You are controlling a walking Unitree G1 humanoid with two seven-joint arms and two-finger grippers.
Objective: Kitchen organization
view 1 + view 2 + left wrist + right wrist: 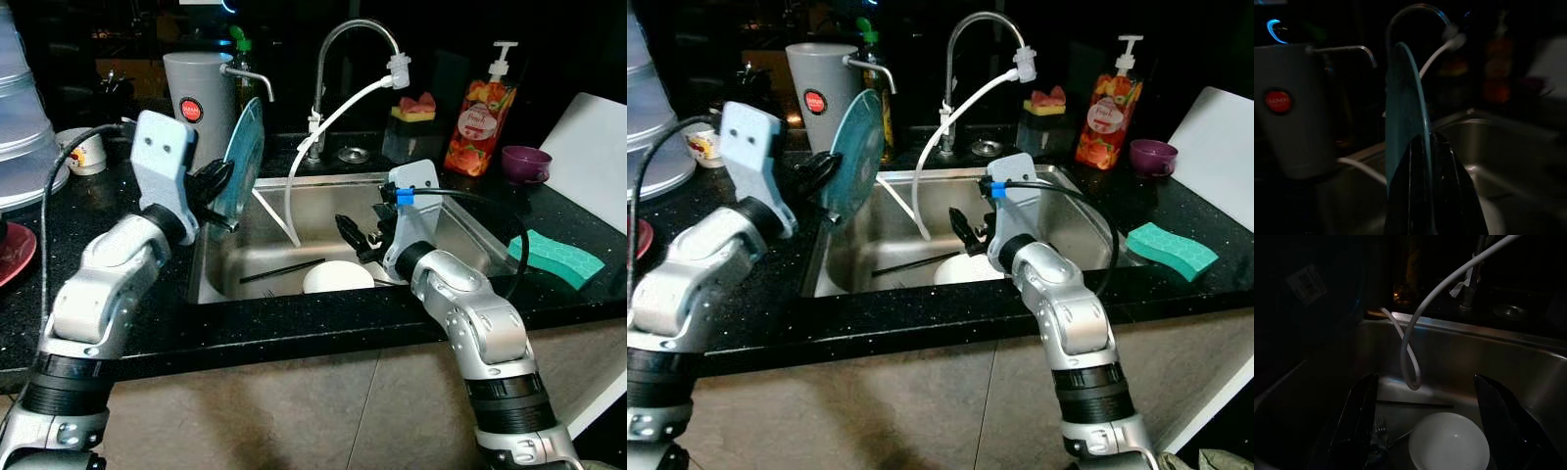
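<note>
Two grippers work at the sink point(460, 211): left gripper point(217, 180) clenches one teal plate point(241, 154) upright over its left rim; right gripper point(1427, 426) hangs inside with fingers spread above one white bowl point(1448, 440), one fork point(1380, 427), one chopstick point(284, 270).
</note>
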